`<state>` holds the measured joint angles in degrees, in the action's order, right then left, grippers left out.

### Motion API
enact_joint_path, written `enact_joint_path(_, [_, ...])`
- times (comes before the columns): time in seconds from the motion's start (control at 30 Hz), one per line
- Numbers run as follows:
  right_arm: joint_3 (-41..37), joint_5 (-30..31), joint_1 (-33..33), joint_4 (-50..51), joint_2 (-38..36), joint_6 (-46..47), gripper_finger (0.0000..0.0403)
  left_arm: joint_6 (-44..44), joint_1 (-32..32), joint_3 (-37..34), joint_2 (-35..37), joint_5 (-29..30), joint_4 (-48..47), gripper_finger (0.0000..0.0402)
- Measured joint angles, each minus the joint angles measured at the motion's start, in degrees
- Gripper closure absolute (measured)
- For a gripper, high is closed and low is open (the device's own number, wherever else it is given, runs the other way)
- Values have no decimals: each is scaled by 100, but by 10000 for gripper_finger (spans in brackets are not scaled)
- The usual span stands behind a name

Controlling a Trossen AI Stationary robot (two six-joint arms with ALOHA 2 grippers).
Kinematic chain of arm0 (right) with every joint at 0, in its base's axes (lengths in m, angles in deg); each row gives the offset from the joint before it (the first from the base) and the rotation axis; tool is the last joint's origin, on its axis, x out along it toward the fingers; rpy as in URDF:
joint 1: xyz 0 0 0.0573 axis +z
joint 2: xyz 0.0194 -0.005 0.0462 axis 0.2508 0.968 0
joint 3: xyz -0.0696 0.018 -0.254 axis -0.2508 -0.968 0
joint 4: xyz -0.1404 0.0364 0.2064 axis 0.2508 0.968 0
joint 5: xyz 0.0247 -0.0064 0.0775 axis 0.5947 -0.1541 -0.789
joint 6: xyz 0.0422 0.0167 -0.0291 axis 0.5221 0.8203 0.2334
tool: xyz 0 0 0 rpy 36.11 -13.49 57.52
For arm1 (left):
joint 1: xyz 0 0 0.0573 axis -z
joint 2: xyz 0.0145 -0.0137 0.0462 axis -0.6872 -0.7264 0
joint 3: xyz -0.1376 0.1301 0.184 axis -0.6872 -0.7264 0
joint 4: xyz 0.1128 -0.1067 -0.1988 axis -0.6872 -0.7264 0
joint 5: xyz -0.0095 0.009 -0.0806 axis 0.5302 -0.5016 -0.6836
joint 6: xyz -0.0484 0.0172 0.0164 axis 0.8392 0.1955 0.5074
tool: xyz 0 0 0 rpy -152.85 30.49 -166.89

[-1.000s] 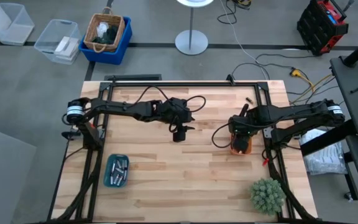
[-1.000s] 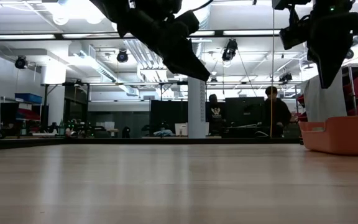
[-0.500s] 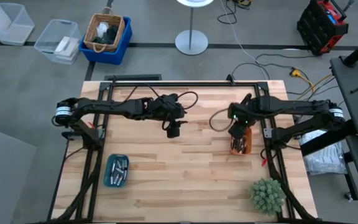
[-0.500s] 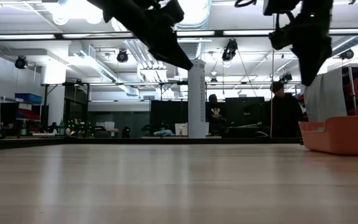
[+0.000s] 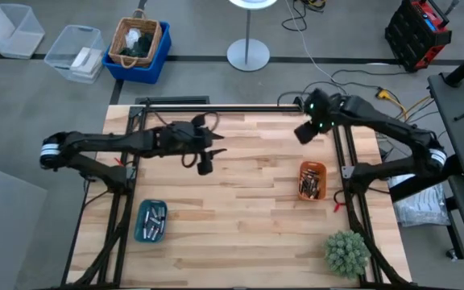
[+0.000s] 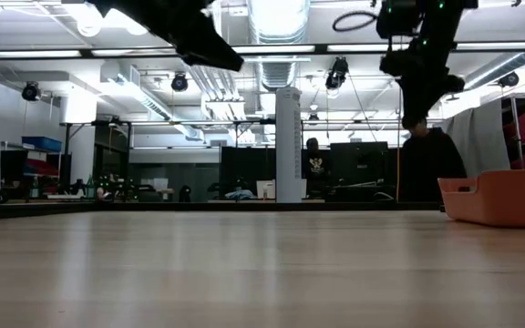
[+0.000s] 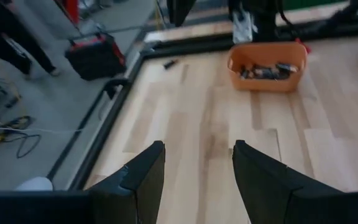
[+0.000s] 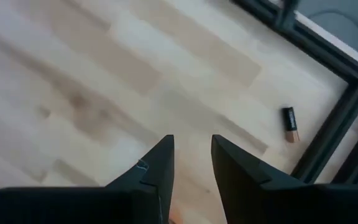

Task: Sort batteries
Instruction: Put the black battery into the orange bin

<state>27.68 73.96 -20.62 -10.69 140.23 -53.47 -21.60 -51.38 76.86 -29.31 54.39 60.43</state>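
Left gripper (image 5: 205, 165) hangs over bare wood at ten o'clock, fingers parted and empty; right gripper (image 5: 304, 133) up at one o'clock, fingers narrowly apart, empty; batteries (image 5: 310, 184) fill the orange tray (image 5: 312, 167) at three, more in the teal tray (image 5: 141, 234) at seven, one stray battery (image 8: 289, 124) by the frame

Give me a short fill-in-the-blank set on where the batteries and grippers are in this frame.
1. The orange tray holds ___.
2. The teal tray lies on the robot's ___ side.
3. A single loose battery lies on the wood near the table's black ___.
4. The left gripper holds ___.

Missing: batteries; left; frame; nothing
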Motion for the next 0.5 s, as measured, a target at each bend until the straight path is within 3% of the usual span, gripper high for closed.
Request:
enact_joint_path(0.23, [-15,-330,-1300,-251,580,-275,322,39,0,-762,982,21,732,232])
enact_joint_path(0.5, [29,-330,-2063,-361,1619,-701,335,183,0,-1229,1825,21,933,232])
